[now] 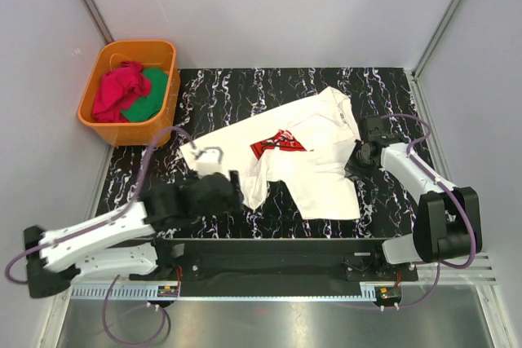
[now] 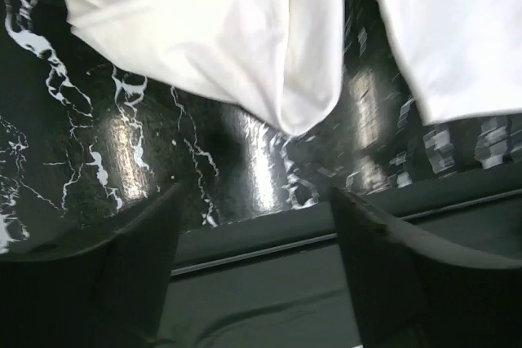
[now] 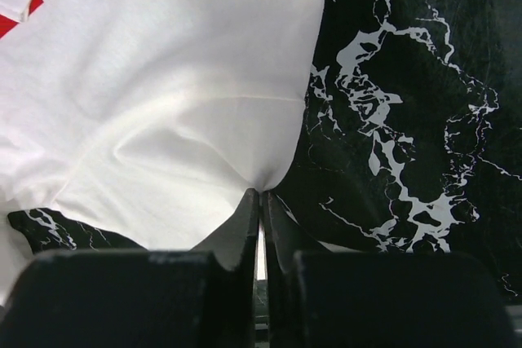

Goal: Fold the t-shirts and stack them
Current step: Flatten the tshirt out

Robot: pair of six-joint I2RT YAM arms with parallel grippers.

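Note:
A cream-white t-shirt (image 1: 314,173) with a red-and-black chest print (image 1: 277,146) lies spread and rumpled on the black marble table (image 1: 245,91). My right gripper (image 1: 356,160) is at the shirt's right edge. In the right wrist view it (image 3: 261,195) is shut on a pinch of the white t-shirt (image 3: 163,103). My left gripper (image 1: 232,191) is moving well above the table by the shirt's near-left hem. Seen from the left wrist, it (image 2: 257,205) is open with nothing between its fingers (image 2: 155,238), and the white t-shirt's folds (image 2: 245,38) lie just beyond. A red t-shirt (image 1: 114,91) is bunched in the tub.
An orange plastic tub (image 1: 167,48) stands at the table's back left corner, holding a green cloth (image 1: 148,97) beside the red one. Grey walls close in the back and sides. A dark rail (image 1: 269,262) runs along the near edge between the arm bases.

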